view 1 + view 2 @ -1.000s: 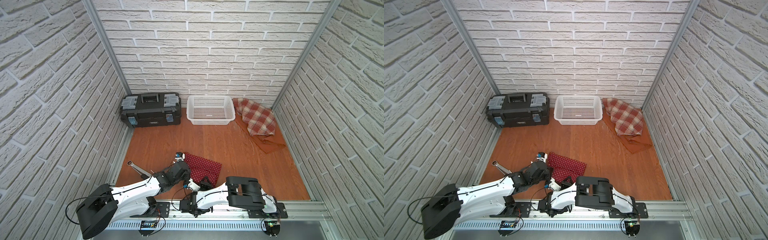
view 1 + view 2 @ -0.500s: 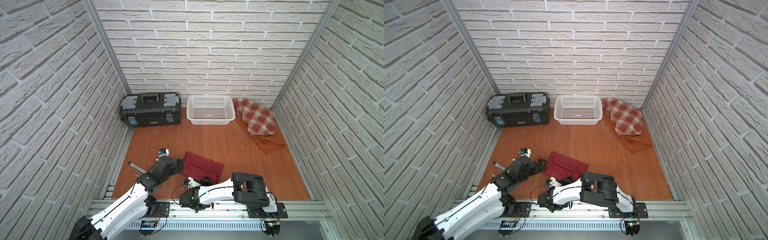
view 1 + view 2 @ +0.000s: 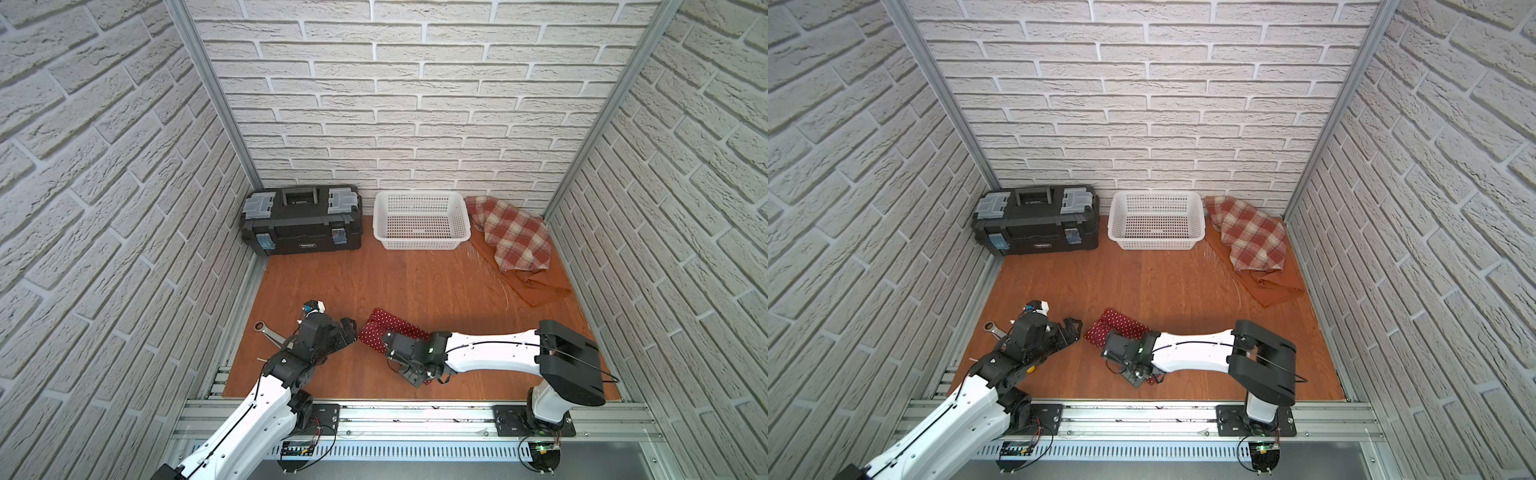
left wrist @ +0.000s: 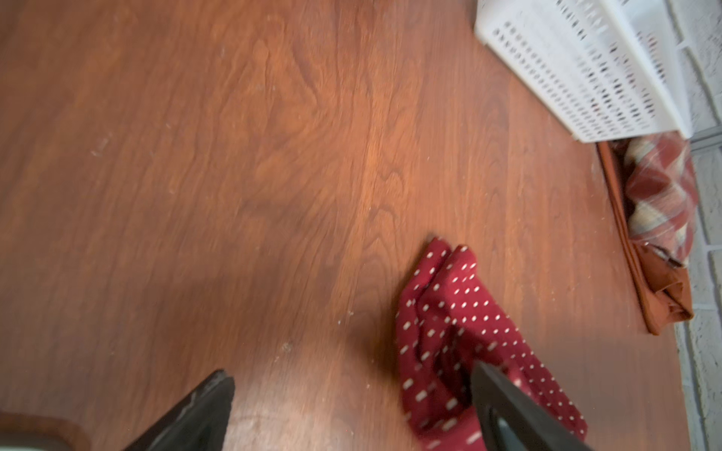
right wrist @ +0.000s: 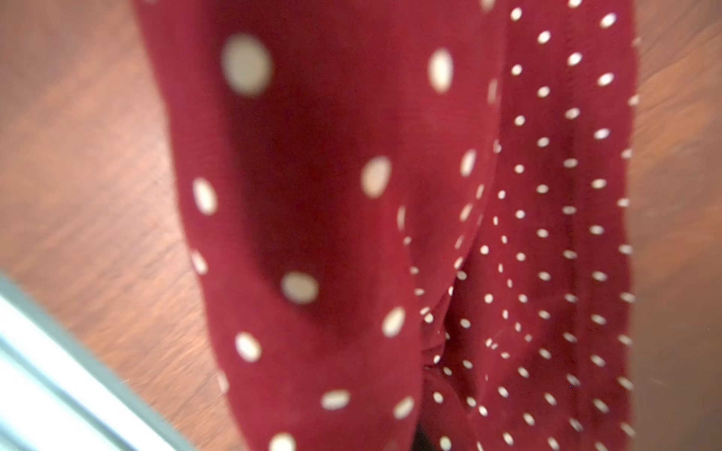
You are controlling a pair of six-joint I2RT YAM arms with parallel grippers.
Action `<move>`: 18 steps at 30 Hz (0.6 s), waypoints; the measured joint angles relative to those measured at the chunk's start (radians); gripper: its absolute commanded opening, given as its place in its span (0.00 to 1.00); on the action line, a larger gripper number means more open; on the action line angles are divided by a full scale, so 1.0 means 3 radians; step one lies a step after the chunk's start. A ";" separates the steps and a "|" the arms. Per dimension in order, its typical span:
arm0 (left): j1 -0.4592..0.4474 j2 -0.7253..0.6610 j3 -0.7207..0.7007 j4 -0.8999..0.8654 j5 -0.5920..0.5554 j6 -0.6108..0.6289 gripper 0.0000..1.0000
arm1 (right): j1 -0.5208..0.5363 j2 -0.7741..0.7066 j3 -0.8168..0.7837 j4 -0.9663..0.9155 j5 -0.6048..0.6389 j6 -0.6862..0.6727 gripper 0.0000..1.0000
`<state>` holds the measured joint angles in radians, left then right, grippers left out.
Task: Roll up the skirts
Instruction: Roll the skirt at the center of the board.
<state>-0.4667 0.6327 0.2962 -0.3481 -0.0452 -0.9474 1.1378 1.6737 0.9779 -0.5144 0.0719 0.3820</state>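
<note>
The dark red polka-dot skirt point(image 3: 384, 332) point(image 3: 1117, 326) lies bunched on the wooden floor near the front. My right gripper point(image 3: 415, 376) point(image 3: 1136, 376) sits low at its near edge, shut on a fold of it. Polka-dot cloth point(image 5: 351, 195) fills the right wrist view and hides the fingers. My left gripper point(image 3: 349, 330) point(image 4: 351, 371) is open just left of the skirt point(image 4: 449, 312), and one fingertip overlaps its edge. The plaid skirt point(image 3: 513, 237) point(image 4: 660, 195) lies on the rust-orange skirt point(image 3: 536, 286) point(image 4: 664, 289) in the back right corner.
A white lattice basket point(image 3: 419, 245) point(image 4: 586, 78) stands against the back wall, with a black toolbox point(image 3: 301, 224) to its left. A wrench point(image 3: 270, 330) lies by the left wall under my left arm. Brick walls close in three sides, and a metal rail point(image 3: 415, 415) runs along the front.
My left gripper has let go of the polka-dot skirt, opened wide and drawn back to the left. My right arm has stretched out to the right, its gripper still in the cloth.
</note>
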 measured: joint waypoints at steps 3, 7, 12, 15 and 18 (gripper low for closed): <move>-0.0078 0.0034 -0.0017 0.0075 0.0004 -0.0031 0.98 | -0.0280 -0.0069 -0.0141 0.0262 -0.0566 0.0081 0.09; -0.0258 0.0132 -0.0034 0.0207 -0.0019 -0.0080 0.98 | -0.0641 -0.0069 -0.0360 0.0739 -0.1342 0.0220 0.09; -0.0451 0.0292 -0.0039 0.0350 -0.0067 -0.0139 0.98 | -0.1059 -0.0038 -0.0671 0.1287 -0.2155 0.0418 0.12; -0.0512 0.0429 -0.0039 0.0464 -0.0085 -0.0151 0.98 | -0.1265 0.0018 -0.0806 0.1542 -0.2536 0.0542 0.14; -0.0559 0.0544 -0.0042 0.0554 -0.0095 -0.0173 0.98 | -0.1428 0.0066 -0.0893 0.1723 -0.2794 0.0641 0.19</move>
<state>-0.6346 0.7959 0.2836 -0.1818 -0.0738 -0.9993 0.7094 1.6936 0.7101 0.0025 -0.7662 0.5743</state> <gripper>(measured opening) 0.984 0.213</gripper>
